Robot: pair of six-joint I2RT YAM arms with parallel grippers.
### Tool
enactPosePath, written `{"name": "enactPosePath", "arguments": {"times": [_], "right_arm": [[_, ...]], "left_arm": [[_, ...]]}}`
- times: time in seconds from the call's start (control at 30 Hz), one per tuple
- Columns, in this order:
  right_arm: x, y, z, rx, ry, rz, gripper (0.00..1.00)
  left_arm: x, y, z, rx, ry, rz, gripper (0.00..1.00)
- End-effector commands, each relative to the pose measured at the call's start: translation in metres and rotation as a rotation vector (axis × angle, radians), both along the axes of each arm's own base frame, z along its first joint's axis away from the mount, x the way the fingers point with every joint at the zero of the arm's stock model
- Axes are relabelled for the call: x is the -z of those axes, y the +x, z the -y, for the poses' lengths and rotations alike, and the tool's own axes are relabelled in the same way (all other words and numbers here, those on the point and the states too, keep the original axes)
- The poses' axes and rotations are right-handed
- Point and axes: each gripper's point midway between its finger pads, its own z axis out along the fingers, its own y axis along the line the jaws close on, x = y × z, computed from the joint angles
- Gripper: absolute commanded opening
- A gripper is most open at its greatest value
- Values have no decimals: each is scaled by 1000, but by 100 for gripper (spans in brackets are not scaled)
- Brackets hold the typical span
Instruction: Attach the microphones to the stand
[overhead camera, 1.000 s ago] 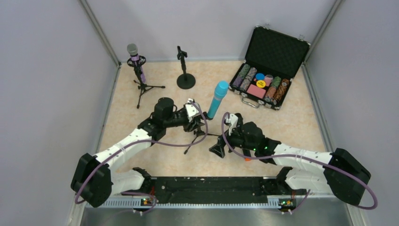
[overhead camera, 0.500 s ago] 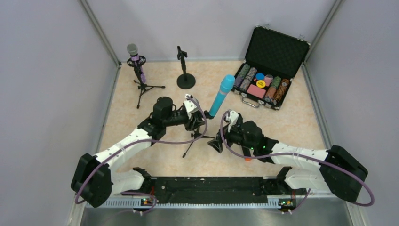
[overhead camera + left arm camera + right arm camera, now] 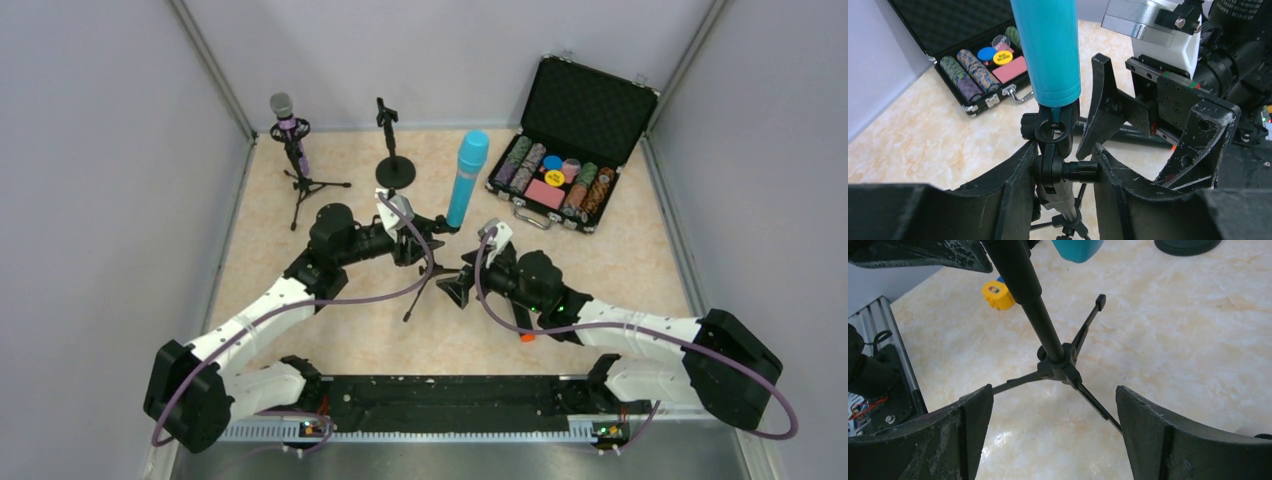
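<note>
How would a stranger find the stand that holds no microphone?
Start at the open black case in the far right corner and look left along the back wall. There a short black stand rises from a round base. The purple microphone and the blue one each sit on a tripod.

"BIG BLIND" stands in dark letters on a yellow disc [image 3: 1003, 58] inside the black case [image 3: 950, 22], ahead of the left gripper [image 3: 1063, 157] and to its left. White lettering on a black housing [image 3: 1243, 12] ahead-right is cut off and unreadable.
</note>
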Motion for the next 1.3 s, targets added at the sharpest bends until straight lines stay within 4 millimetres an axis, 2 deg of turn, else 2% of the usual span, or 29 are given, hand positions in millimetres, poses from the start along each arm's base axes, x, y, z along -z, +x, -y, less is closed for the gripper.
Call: {"name": "enactPosePath", "arguments": {"times": [0.0,0.23,0.4,0.5,0.63,0.8,0.93,1.07,1.27], "right_arm": [[-46,14,-8,18,96,100,89],[-68,18,-12,22,135,138,87],[-74,28,-13,50,127,164,84],[-71,35,-16,67,101,167,81],[-62,40,-17,87,72,152,70],[-49,43,-10,130,49,143,63],[-40,44,-10,136,25,128,49],[-33,45,-10,134,2,121,31],[-28,48,-3,170,-35,113,0]], "left_arm": [[-82,-4,1,0,-197,194,0],[-105,-11,7,21,-289,184,0],[-115,-17,14,39,-312,173,0],[-119,-21,17,47,-326,166,0],[-129,-24,20,42,-368,167,0],[-141,-26,21,31,-416,168,0],[-147,-25,21,9,-436,164,0],[-151,-24,21,-14,-448,161,0],[-151,-12,24,-92,-416,115,0]]}}
